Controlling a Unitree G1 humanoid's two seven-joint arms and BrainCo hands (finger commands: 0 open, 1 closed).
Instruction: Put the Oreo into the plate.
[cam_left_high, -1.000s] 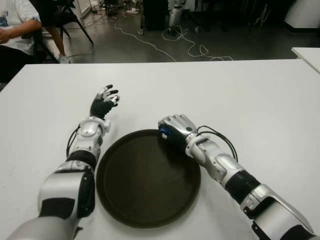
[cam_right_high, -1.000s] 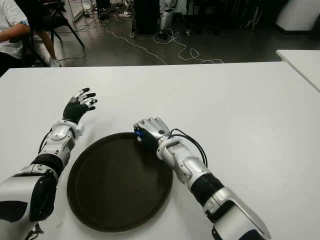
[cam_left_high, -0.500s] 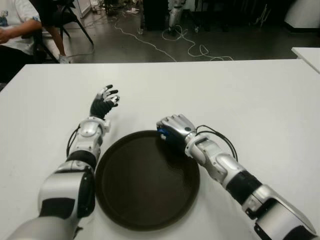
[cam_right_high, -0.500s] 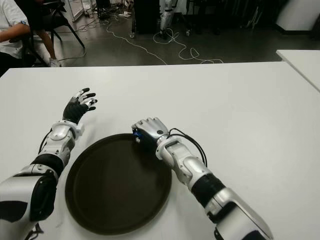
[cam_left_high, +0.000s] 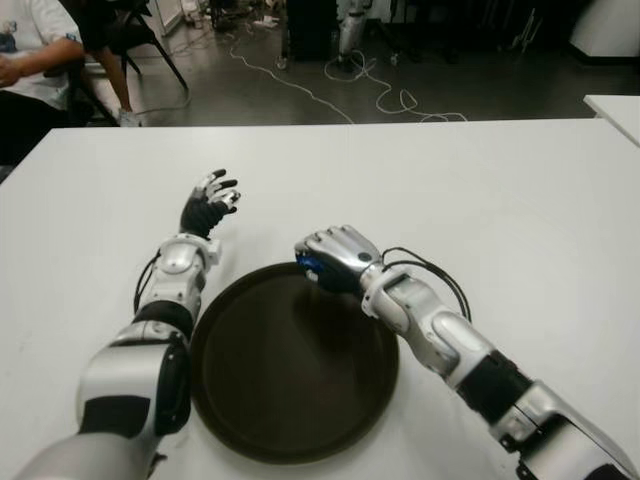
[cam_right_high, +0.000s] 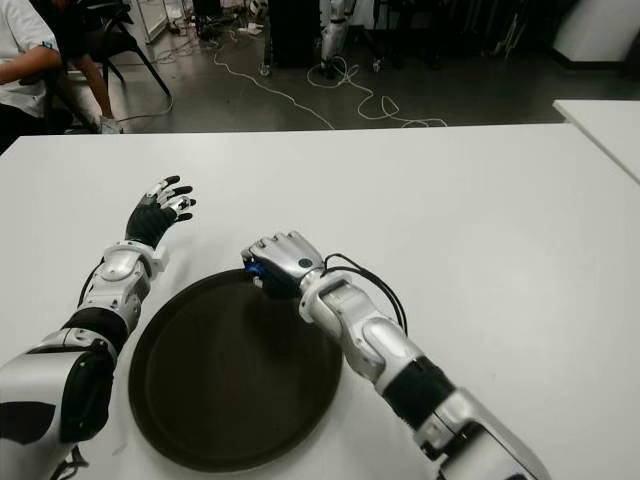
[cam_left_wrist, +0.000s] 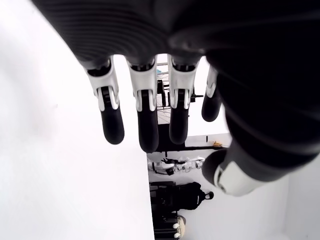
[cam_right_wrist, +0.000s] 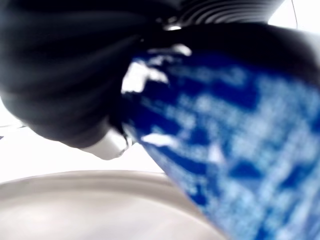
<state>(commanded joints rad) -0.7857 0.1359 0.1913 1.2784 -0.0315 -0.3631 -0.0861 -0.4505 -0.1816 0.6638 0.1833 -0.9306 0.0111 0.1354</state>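
A dark round plate (cam_left_high: 290, 400) lies on the white table (cam_left_high: 500, 200) in front of me. My right hand (cam_left_high: 330, 258) hovers over the plate's far rim, its fingers curled around a blue Oreo pack (cam_left_high: 308, 267). The right wrist view shows the blue pack (cam_right_wrist: 225, 150) filling the palm, with the plate's rim (cam_right_wrist: 75, 185) just beneath. My left hand (cam_left_high: 210, 200) shows on the table to the left of the plate, beyond its far-left edge, with its fingers (cam_left_wrist: 142, 120) spread and nothing in them.
A person in a white shirt (cam_left_high: 30, 50) sits at the far left beyond the table. Cables (cam_left_high: 380, 95) trail over the dark floor behind. Another white table's corner (cam_left_high: 615, 105) shows at the right edge.
My right hand has moved left and slightly forward with the Oreo pack, from the plate's far-right rim toward its far-middle rim. The left hand has not moved.
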